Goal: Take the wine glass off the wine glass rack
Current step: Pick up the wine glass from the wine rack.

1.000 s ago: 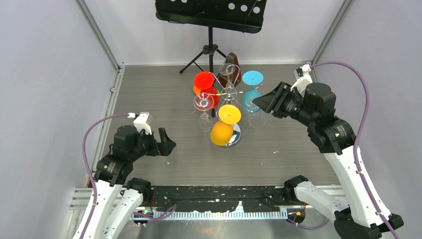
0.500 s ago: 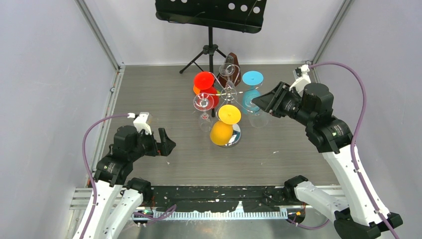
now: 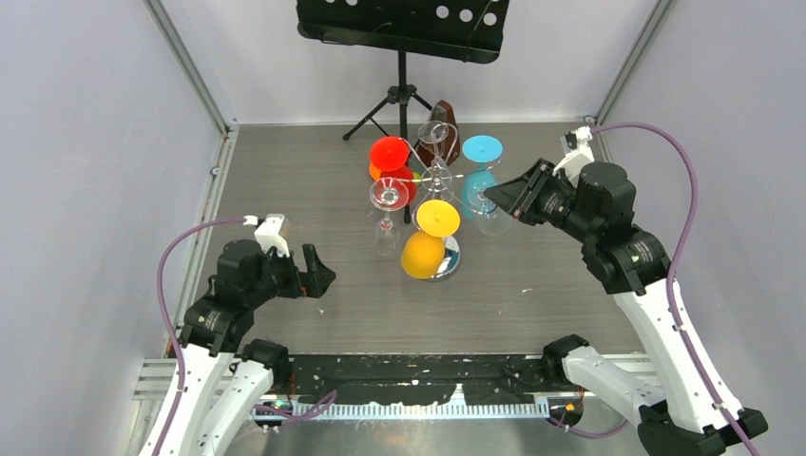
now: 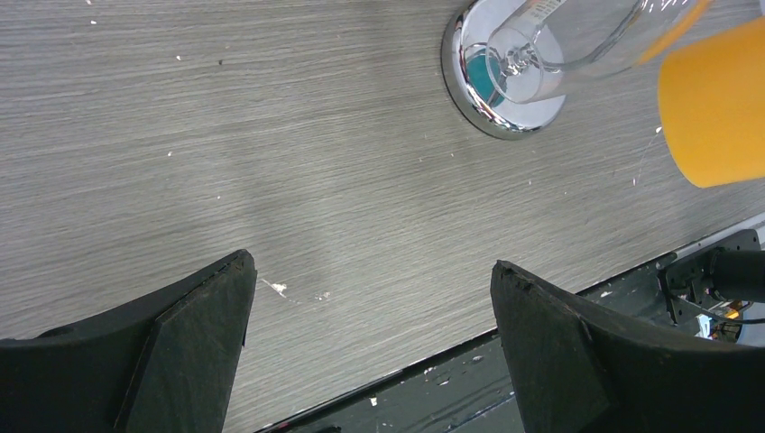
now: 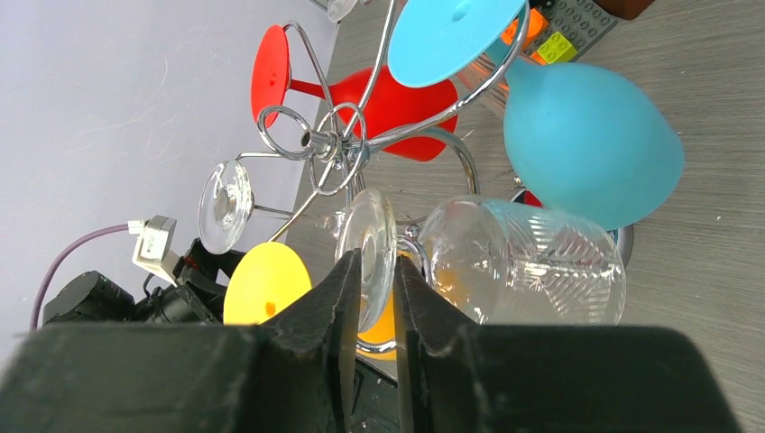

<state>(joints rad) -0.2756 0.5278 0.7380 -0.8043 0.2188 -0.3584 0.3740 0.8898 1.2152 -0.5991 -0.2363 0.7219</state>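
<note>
The chrome wine glass rack [image 3: 436,177] stands mid-table on its round mirror base [image 3: 450,267]. Red, blue, yellow and clear glasses hang upside down from it. My right gripper [image 3: 489,198] is at the rack's right side, shut on the round foot of a clear wine glass [image 5: 372,225]. That glass's ribbed bowl [image 5: 528,263] lies just beyond the fingers, close to a rack arm [image 5: 465,162]. I cannot tell whether the glass is free of that arm. My left gripper [image 3: 319,275] is open and empty, low over the table left of the rack, also in its wrist view [image 4: 370,302].
A black tripod music stand [image 3: 402,57] and a brown object [image 3: 447,123] stand behind the rack. The blue glass [image 5: 586,144] hangs right beside the held one. The orange bowl of the yellow glass [image 4: 713,99] and the rack base [image 4: 505,86] lie ahead of my left gripper.
My right gripper has stayed in place with the clear glass. The clear glass on the rack's left side has swung a little. The left arm has not moved.
</note>
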